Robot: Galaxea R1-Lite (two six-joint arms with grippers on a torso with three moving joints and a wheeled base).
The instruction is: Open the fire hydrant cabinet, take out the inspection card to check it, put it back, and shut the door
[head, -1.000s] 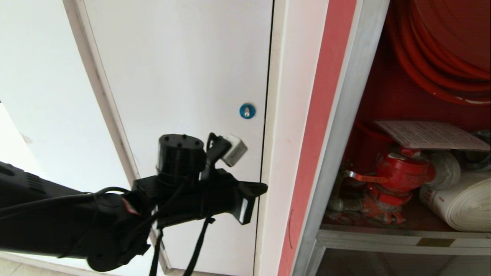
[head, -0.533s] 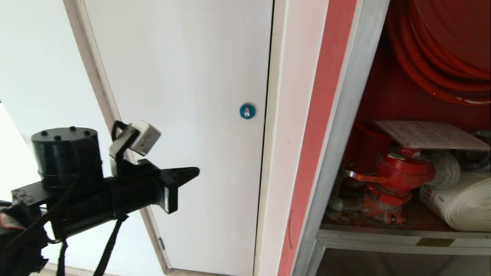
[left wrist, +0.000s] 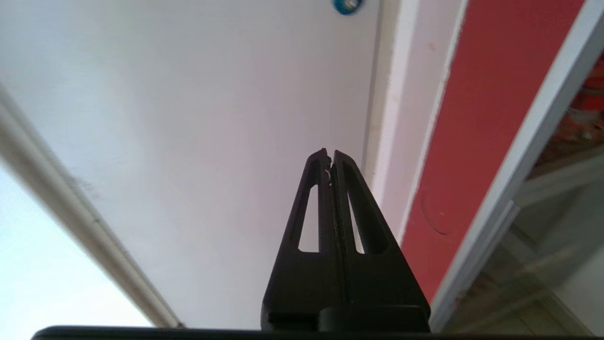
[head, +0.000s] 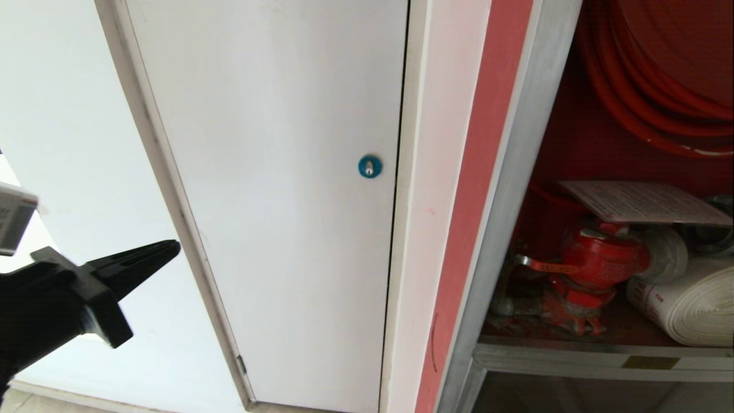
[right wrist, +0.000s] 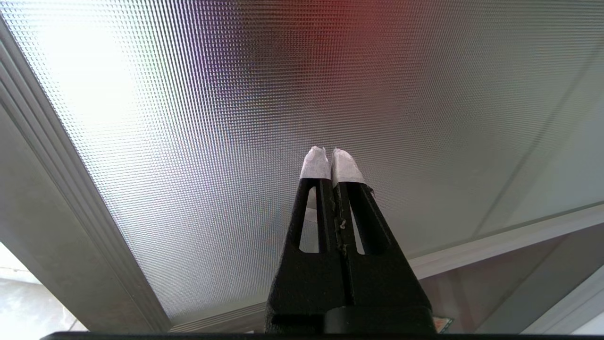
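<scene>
White panel [head: 275, 201]: the plain white door with the blue round lock fills the middle of the head view, directly ahead of the left gripper's tips and apart from them.
Fire hydrant cabinet [head: 516, 172]: stands well to the right of the left gripper, beyond the white panel and a pink-red strip; its brushed-aluminium frame edges a red interior.
Red coiled hose [head: 648, 74]: hangs high in the cabinet, far right of and above the left gripper.
White rolled hose [head: 688, 304]: lies on the cabinet shelf at the far right, beside the valve.
Inspection card [head: 642, 202]: a printed sheet lying flat on top of the red hydrant valve [head: 596, 261] inside the cabinet, well away from both grippers.
Left gripper [left wrist: 330, 154]: low at the left edge of the head view, pointing toward the white panel; fingers pressed together, holding nothing.
Right gripper [right wrist: 329, 152]: outside the head view; its white-taped tips are closed together and empty, pointing at ribbed, frosted glass in an aluminium frame.
Blue round lock [head: 370, 166]: on the white panel's right edge, above and right of the left gripper.
</scene>
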